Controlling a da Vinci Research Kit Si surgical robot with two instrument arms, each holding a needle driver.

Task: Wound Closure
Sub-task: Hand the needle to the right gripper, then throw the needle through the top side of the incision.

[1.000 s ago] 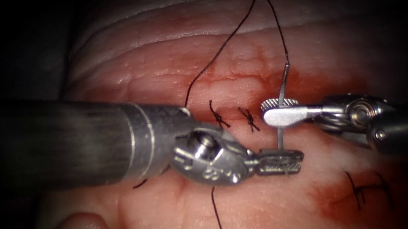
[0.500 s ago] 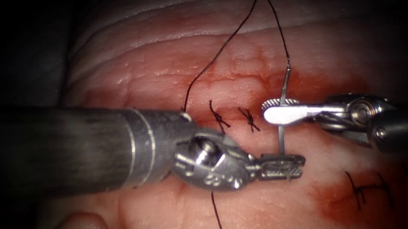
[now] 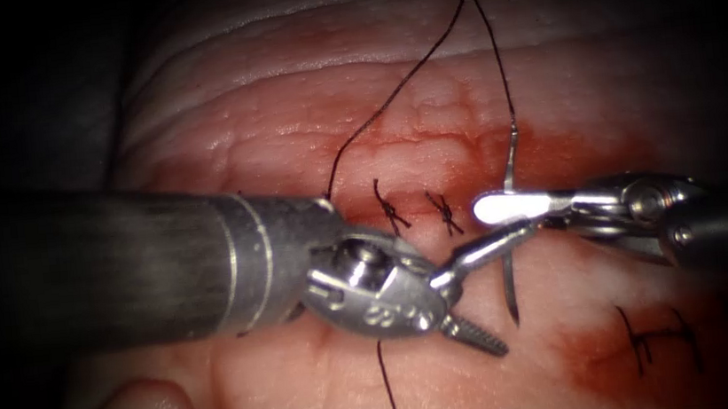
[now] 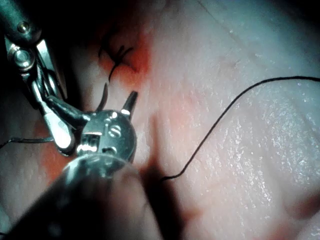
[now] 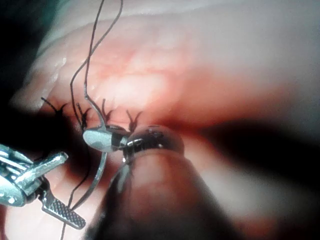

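Right needle driver (image 3: 507, 208) is gripping the curved needle (image 3: 510, 284) mid-curve, apparently clear of the tissue (image 3: 303, 130). Just beside the needle, left needle driver (image 3: 489, 295) is gaping wide, holding nothing. Thread (image 3: 421, 56) is trailing from the needle's tail.

I see the tissue (image 3: 304, 139) as the supporting surface. On it lie four tied knots (image 3: 418, 211) along the cut, another stitch (image 3: 657, 337) to the right, patches of red fluid (image 3: 573, 153), and loose thread (image 3: 390, 104).
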